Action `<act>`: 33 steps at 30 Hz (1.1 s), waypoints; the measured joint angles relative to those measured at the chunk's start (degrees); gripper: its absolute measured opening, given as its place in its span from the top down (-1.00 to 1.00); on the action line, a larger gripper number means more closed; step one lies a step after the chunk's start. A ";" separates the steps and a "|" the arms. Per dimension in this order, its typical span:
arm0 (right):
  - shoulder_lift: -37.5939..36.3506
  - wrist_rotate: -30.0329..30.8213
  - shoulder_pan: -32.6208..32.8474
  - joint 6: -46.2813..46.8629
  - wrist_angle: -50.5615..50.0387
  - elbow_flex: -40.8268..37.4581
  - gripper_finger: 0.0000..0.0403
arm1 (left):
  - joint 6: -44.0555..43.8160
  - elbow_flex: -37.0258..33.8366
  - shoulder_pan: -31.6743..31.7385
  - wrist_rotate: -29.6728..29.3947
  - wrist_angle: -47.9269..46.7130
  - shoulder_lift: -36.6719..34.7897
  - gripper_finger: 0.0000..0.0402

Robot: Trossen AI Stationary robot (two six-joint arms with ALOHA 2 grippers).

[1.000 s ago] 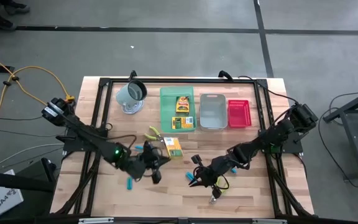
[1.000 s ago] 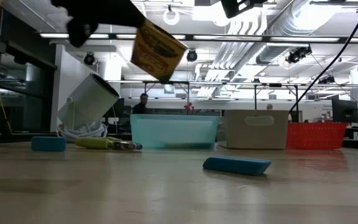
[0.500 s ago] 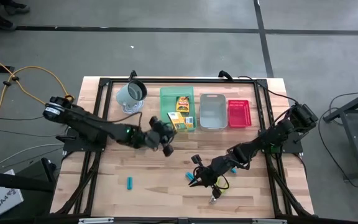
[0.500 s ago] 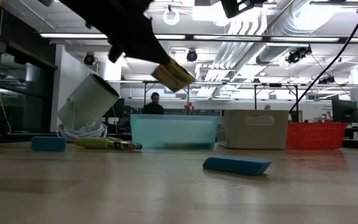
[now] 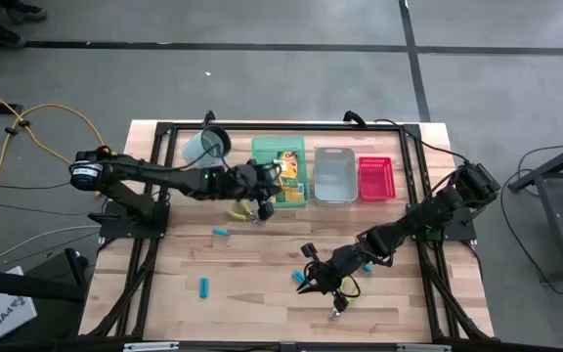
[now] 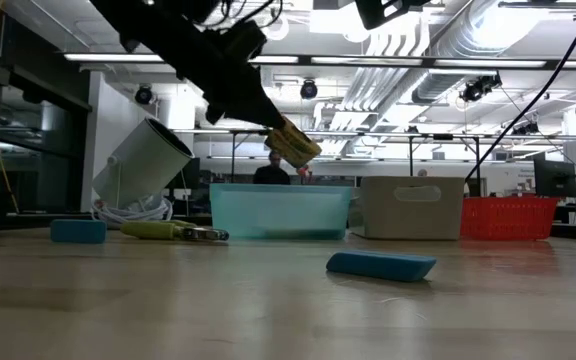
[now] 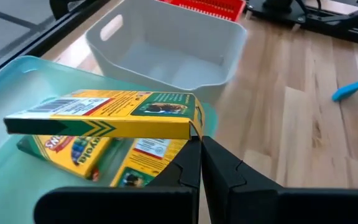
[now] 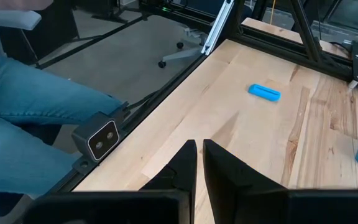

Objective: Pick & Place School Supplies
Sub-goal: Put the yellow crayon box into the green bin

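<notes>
A yellow-orange printed box (image 7: 104, 115) hangs over the green tray (image 7: 5, 81), with my left gripper (image 7: 201, 140) shut on it; the low view shows the same box (image 6: 293, 146) above the tray (image 6: 280, 212). Two more such boxes (image 7: 73, 149) lie flat in that tray. Yellow-green pliers (image 5: 242, 210) and cyan pieces (image 5: 221, 233) (image 5: 204, 287) lie on the wood. My right gripper (image 5: 311, 284) is shut above the table's near middle with nothing in it, and a cyan piece (image 5: 299, 279) lies beside it. My left gripper pinches the box between its two fingertips at one end, by its lower corner (image 7: 194, 127). The fingers come slanting down from the table's left. The box sticks out sideways from them, tilted, lifted clear above the green tray and the boxes in it.
The metal mug (image 5: 206, 147) leans at the far left. A grey tray (image 5: 333, 174) and a red tray (image 5: 374, 178) stand to the right of the green one. A person's leg (image 8: 17, 124) shows beyond the table's edge, beside a small camera (image 8: 104, 138).
My left gripper has swung from the table's middle toward the far edge, rolling as it went, and now stands over the green tray. The box has stayed in its hold, clear of the table, and has turned with it.
</notes>
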 joint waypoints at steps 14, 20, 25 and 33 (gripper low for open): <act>0.04 0.06 -0.04 -0.77 -0.13 0.09 0.90 | 3.59 -3.91 14.16 22.81 10.93 2.17 1.00; 0.04 1.46 -0.11 -1.05 -0.75 0.11 0.90 | 4.41 -5.01 17.02 26.69 14.77 5.75 1.00; 0.07 1.51 -0.17 -1.05 -1.01 0.11 0.90 | 3.00 -4.99 18.38 28.16 18.60 10.07 1.00; 0.07 1.49 -0.17 -0.98 -1.67 0.09 0.90 | -2.09 -5.01 21.05 29.09 23.53 15.17 1.00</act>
